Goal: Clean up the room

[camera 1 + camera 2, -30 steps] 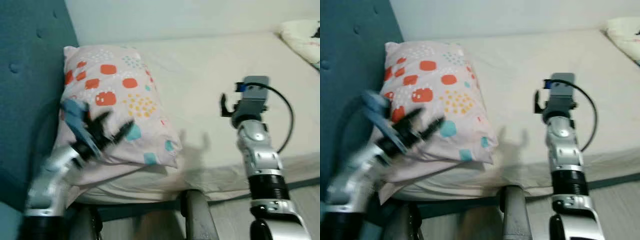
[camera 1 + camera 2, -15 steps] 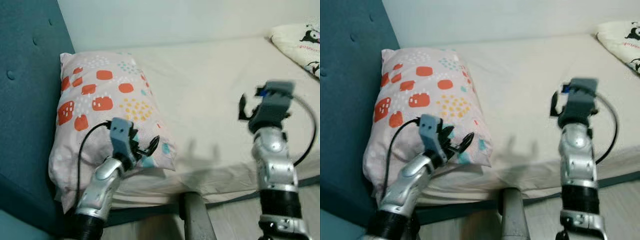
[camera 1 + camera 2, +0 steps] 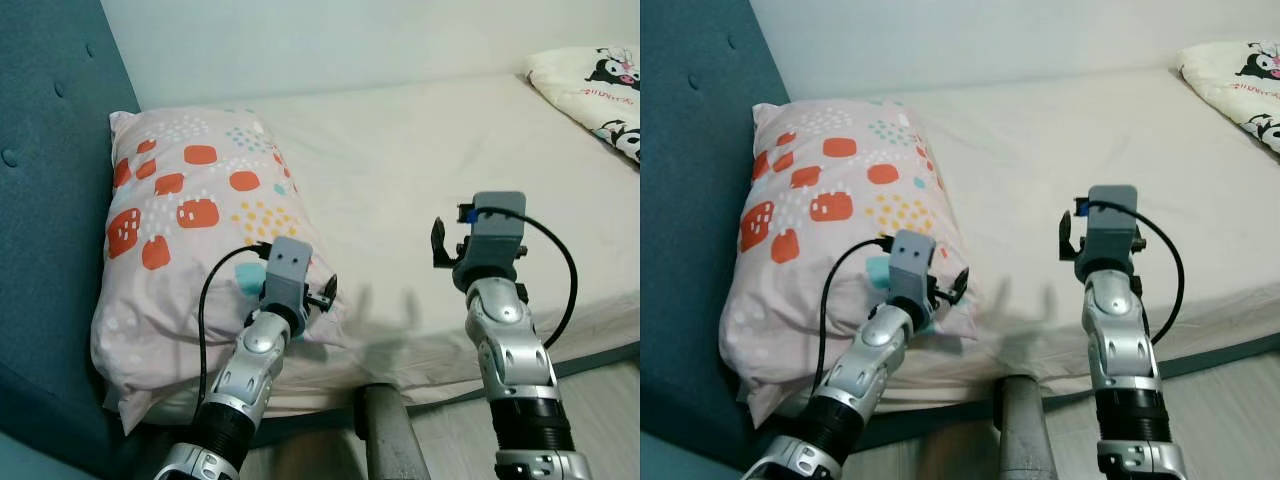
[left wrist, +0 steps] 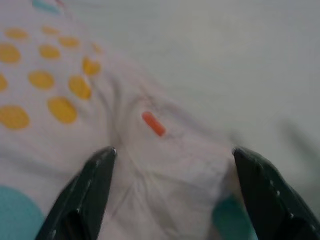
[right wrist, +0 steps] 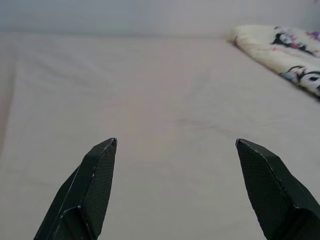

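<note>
On cream bed (image 3: 420,150), patterned pillow (image 3: 190,230) against teal headboard (image 3: 50,200).

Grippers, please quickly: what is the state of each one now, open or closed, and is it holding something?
Left gripper: open, holding nothing, at the pillow corner.
Right gripper: open, holding nothing, above the mattress.

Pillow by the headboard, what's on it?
Pale pink pillow with orange, yellow and teal shapes; left eye view.
</note>
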Tool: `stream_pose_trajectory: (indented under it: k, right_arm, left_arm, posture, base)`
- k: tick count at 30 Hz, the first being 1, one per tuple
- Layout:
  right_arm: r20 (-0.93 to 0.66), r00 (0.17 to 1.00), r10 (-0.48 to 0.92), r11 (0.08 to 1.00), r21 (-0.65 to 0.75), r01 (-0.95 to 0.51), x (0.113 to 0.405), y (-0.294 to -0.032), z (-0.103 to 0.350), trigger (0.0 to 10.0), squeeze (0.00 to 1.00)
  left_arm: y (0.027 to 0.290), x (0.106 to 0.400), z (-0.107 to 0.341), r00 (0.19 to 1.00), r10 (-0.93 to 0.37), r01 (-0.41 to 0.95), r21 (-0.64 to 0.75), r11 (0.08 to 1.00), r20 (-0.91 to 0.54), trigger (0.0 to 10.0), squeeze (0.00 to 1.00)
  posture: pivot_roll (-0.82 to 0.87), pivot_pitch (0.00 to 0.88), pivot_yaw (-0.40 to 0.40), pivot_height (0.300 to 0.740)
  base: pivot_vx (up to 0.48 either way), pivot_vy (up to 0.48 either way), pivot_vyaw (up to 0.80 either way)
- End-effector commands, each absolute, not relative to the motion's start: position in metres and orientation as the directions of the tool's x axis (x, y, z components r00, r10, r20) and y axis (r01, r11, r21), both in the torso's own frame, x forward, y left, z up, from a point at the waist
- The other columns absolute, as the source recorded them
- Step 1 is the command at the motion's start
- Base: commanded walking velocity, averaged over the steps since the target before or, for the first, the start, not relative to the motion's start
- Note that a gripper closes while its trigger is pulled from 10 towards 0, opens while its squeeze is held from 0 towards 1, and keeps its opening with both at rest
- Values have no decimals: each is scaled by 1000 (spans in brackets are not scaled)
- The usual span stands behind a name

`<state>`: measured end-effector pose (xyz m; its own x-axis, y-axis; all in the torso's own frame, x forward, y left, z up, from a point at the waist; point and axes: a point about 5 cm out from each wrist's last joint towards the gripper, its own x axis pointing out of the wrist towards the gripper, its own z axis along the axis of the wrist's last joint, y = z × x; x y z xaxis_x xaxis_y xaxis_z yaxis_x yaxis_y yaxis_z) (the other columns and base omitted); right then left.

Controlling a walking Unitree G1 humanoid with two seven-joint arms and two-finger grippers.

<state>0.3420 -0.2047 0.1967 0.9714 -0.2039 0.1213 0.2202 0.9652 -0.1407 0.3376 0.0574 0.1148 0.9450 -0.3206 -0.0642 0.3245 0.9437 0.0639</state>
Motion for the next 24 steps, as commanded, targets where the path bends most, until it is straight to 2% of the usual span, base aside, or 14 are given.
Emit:
stream_pose_trajectory:
  k: [1, 2, 5, 6, 8, 11, 13, 18, 20, 21, 22, 23, 24]
  right_arm:
    - [121, 970, -213, 963, -144, 229, 342, -208, 196, 10000, 0]
    - [121, 970, -213, 963, -144, 229, 342, -208, 196, 10000, 0]
    - [124, 969, -213, 963, -143, 230, 342, -207, 196, 10000, 0]
    - [124, 969, -213, 963, -143, 230, 342, -207, 196, 10000, 0]
    - [127, 969, -212, 963, -141, 230, 342, -206, 197, 10000, 0]
    - [127, 969, -213, 963, -140, 230, 342, -206, 197, 10000, 0]
    - [129, 968, -215, 962, -140, 232, 343, -207, 197, 10000, 0]
    - [130, 967, -217, 962, -141, 235, 343, -208, 198, 10000, 0]
    - [130, 966, -223, 960, -141, 241, 343, -210, 198, 10000, 0]
    - [130, 966, -223, 960, -141, 241, 343, -210, 198, 10000, 0]
    - [131, 966, -225, 960, -140, 243, 343, -211, 198, 10000, 0]
    - [131, 966, -225, 960, -140, 243, 343, -211, 198, 10000, 0]
    - [132, 965, -226, 960, -140, 244, 343, -211, 198, 10000, 0]
  left_arm:
    - [80, 341, 98, 961, -236, 262, 205, 943, -143, 10000, 0]
    - [80, 341, 98, 961, -236, 262, 205, 943, -143, 10000, 0]
    - [117, 347, 96, 979, -146, 191, 395, 899, -141, 10000, 0]
    - [117, 347, 96, 979, -146, 191, 395, 899, -141, 10000, 0]
    - [143, 349, 93, 984, -104, 167, 539, 826, -146, 10000, 0]
    - [156, 348, 92, 984, -90, 166, 598, 784, -156, 10000, 0]
    - [180, 344, 87, 976, -71, 195, 686, 702, -204, 10000, 0]
    - [190, 341, 84, 967, -73, 228, 714, 662, -242, 10000, 0]
    - [199, 328, 65, 903, -137, 409, 714, 568, -408, 10000, 0]
    - [199, 328, 65, 903, -137, 409, 714, 568, -408, 10000, 0]
    - [201, 316, 51, 829, -184, 540, 668, 513, -528, 10000, 0]
    - [201, 316, 51, 829, -184, 540, 668, 513, -528, 10000, 0]
    - [203, 307, 41, 763, -214, 629, 622, 467, -610, 10000, 0]
  posture:
    - [-166, 79, 10, 511]
    - [-166, 79, 10, 511]
    - [-165, 74, 13, 511]
    - [-165, 74, 13, 511]
    - [-164, 74, 14, 511]
    - [-159, 73, 13, 511]
    - [-151, 75, 12, 511]
    - [-148, 76, 11, 511]
    - [-143, 78, 9, 511]
    - [-143, 78, 9, 511]
    - [-144, 80, 8, 511]
    - [-144, 80, 8, 511]
    - [-144, 80, 8, 511]
  base:
    - [0, 0, 0]
    - [0, 0, 0]
    - [0, 0, 0]
    - [0, 0, 0]
    - [0, 0, 0]
    - [0, 0, 0]
    - [0, 0, 0]
    - [0, 0, 0]
    - [0, 0, 0]
    - [0, 0, 0]
    - [0, 0, 0]
    - [0, 0, 0]
    - [0, 0, 0]
